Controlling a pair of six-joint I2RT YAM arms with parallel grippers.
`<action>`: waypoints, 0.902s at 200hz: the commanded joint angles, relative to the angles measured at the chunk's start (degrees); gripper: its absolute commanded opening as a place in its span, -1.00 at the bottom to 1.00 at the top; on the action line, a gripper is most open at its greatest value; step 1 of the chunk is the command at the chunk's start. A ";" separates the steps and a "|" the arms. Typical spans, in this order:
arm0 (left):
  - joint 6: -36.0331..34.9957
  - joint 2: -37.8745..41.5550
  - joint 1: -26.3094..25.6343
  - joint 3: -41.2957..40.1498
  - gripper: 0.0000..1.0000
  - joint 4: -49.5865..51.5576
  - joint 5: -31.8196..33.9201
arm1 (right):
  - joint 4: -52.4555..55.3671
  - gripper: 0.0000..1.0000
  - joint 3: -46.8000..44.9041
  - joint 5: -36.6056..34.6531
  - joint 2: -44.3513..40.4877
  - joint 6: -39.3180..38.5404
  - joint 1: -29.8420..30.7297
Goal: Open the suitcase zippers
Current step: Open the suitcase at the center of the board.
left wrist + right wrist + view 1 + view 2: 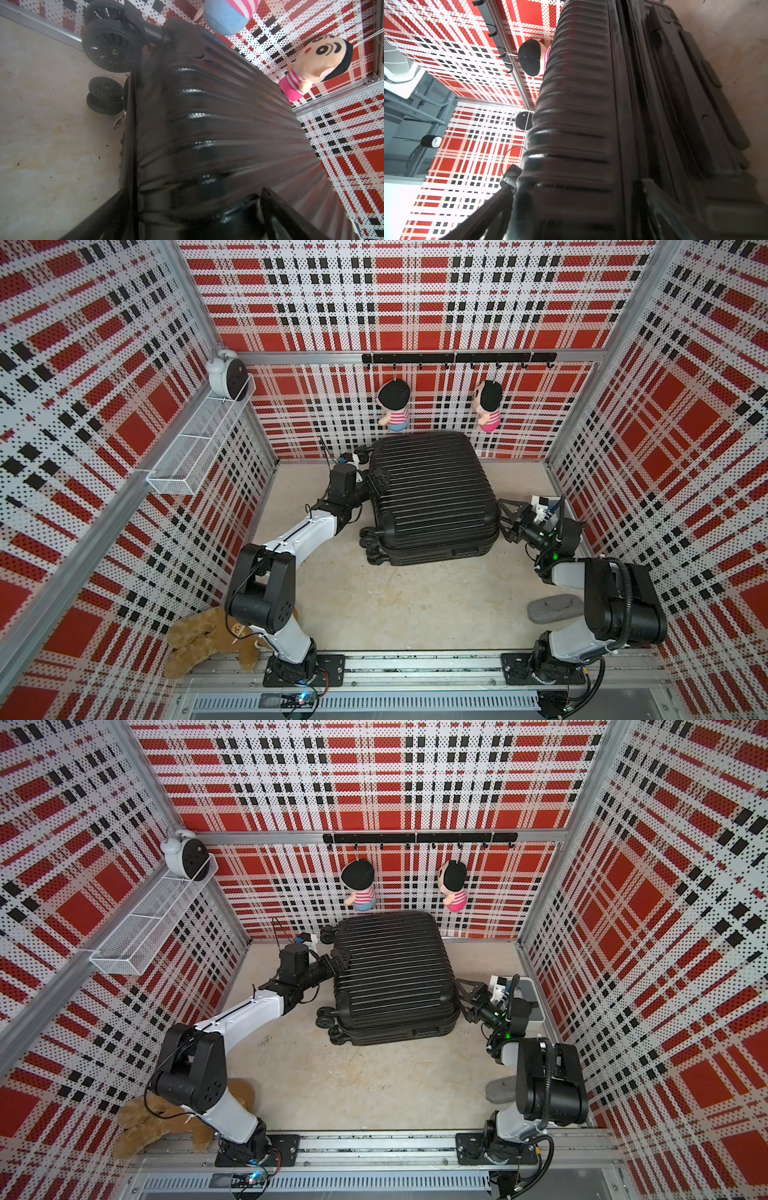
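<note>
The black ribbed suitcase (pixel 432 497) (pixel 395 977) lies flat on the floor near the back wall, wheels to the left. Its zipper track (pixel 133 145) runs along the side seam, with a small metal pull (pixel 120 121) beside the lower wheel. The track also shows in the right wrist view, as the zipper (pixel 640 104). My left gripper (pixel 379 485) (pixel 343 963) (pixel 191 209) stands open at the case's upper left edge, which fills the gap between its fingers. My right gripper (pixel 503 517) (pixel 462 996) (pixel 571 205) is open wide against the case's right side.
A brown teddy bear (pixel 208 635) lies by the left arm's base. A grey slipper (pixel 555 608) sits near the right arm, a white box (pixel 544 506) behind the right wrist. Two dolls (pixel 395 404) (pixel 488 406) hang above the case. A wire basket (pixel 199 443) hangs on the left wall.
</note>
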State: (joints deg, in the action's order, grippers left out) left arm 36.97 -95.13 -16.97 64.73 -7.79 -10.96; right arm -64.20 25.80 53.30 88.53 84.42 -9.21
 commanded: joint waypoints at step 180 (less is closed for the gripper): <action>1.50 20.17 8.26 -18.67 0.96 0.68 1.90 | 46.03 0.91 21.64 -7.34 -25.22 -27.46 22.94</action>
State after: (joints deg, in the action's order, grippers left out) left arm 38.72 -80.29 -10.81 49.43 -12.58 -10.20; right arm -34.41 41.93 48.27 64.62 70.91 8.99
